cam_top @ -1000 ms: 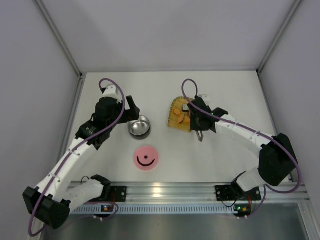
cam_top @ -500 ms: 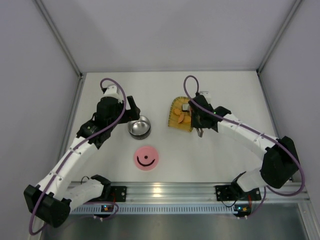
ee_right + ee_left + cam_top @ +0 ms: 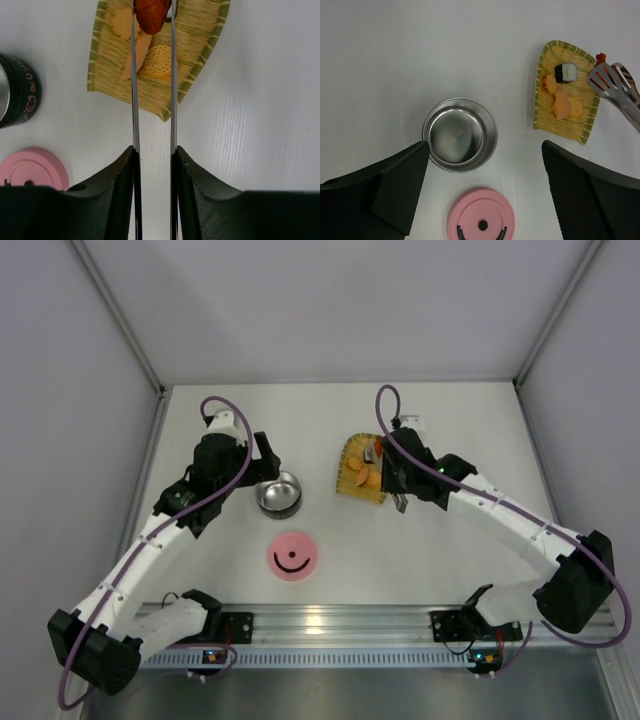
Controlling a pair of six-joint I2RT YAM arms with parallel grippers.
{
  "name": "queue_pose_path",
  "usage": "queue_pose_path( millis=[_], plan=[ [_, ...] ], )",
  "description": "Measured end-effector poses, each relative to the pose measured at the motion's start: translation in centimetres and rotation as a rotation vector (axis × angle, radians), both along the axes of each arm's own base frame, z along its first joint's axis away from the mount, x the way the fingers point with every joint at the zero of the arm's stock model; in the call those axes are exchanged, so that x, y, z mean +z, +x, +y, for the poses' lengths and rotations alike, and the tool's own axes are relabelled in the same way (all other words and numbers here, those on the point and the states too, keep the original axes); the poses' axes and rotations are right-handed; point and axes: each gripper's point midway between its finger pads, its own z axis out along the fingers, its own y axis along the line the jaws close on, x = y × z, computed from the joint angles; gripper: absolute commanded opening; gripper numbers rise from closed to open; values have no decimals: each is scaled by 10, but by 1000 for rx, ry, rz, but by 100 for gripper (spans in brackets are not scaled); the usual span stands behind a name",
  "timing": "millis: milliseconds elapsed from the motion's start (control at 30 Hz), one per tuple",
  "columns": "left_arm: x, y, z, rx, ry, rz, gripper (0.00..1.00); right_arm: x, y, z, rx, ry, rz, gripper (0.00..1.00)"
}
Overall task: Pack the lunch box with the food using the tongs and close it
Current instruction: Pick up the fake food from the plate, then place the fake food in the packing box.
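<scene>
Over the far end of the yellow woven tray (image 3: pixel 196 30), the tongs (image 3: pixel 134 100) are pinching the dark red piece (image 3: pixel 151 12) between their tips. The right tool (image 3: pixel 152 162) is clamping both thin arms from the near side, squeezing them almost parallel (whether the piece is touching the weave or hanging clear of it, I cannot tell). Off to the left, the left tool (image 3: pixel 482 150) is hovering with its fingers spread wide apart, gripping nothing, over the lunch box (image 3: pixel 460 135). That box is sitting upright and uncovered on the worktop (image 3: pixel 395 50), well apart from the tray. Its pink lid (image 3: pixel 481 217) is lying flat near it, on the side toward the arm bases. Counting: one lunch box, one lid, one tray, one pair of tongs and five pieces of food. These are the red one in the tongs and four lying on the tray, namely three orange pieces (image 3: pixel 561 105) and one dark-and-white roll (image 3: pixel 566 72).
</scene>
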Motion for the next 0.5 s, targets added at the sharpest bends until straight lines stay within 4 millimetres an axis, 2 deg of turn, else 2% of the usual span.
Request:
queue_pose_path(
  millis=[133, 333, 500],
  plan=[
    [-1, 1, 3, 22, 0, 1, 99, 15, -15, 27, 85, 17, -19, 18],
    [-6, 10, 24, 174, 23, 0, 99, 39, -43, 80, 235, 70, -53, 18],
    [-6, 17, 37, 273, 53, 13, 99, 33, -67, 125, 348, 73, -26, 18]
  ],
)
